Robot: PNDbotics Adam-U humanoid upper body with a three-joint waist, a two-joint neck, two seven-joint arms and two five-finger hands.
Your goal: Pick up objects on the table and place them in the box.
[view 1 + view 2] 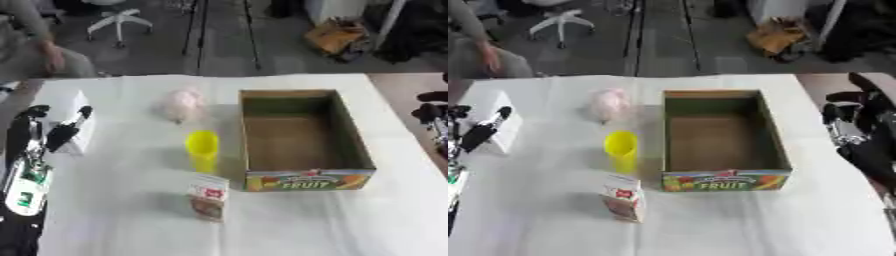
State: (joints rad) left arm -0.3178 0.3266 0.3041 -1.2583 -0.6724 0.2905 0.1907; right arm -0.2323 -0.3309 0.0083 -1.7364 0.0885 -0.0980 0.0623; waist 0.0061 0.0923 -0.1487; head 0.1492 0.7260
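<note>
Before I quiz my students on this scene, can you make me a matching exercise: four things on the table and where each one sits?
Things:
1. yellow cup
2. small carton
3. pink object
4. box

Places:
A. nearest the camera
B. farthest back, left of the box
C. right side of the table, nothing inside
D. just left of the box, mid-table

Pairs: 1-D, 2-A, 3-B, 4-C

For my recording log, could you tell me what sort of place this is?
Probably a lab or office workspace: a white-covered table on a grey floor, with a swivel chair and tripod legs behind it.
</note>
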